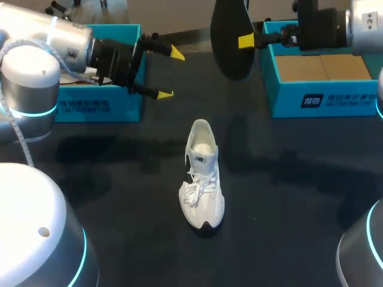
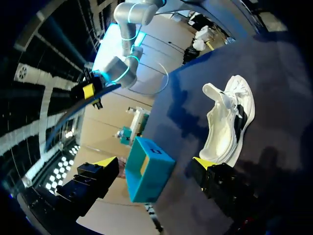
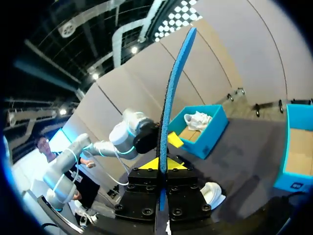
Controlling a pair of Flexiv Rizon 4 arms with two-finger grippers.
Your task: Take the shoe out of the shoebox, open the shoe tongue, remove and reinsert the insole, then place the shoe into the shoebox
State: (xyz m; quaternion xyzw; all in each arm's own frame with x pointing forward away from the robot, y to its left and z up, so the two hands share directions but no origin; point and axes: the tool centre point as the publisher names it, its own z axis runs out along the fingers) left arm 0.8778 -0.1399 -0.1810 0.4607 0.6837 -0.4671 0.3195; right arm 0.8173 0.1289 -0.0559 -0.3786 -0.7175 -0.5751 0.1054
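Note:
The white shoe (image 1: 202, 179) stands upright in the middle of the dark table, toe toward the front edge; it also shows in the left wrist view (image 2: 227, 122). My right gripper (image 1: 248, 40) is raised over the far side of the table, shut on the black insole (image 1: 232, 36), which shows edge-on between its yellow tips (image 3: 171, 98). My left gripper (image 1: 170, 74) hangs open and empty above the table, back left of the shoe. A teal shoebox (image 1: 323, 89) with a bare cardboard floor sits at the back right.
A second teal box (image 1: 102, 104) stands at the back left, under my left arm; in the right wrist view this box (image 3: 203, 129) holds something white. Dark tabletop lies around the shoe on all sides.

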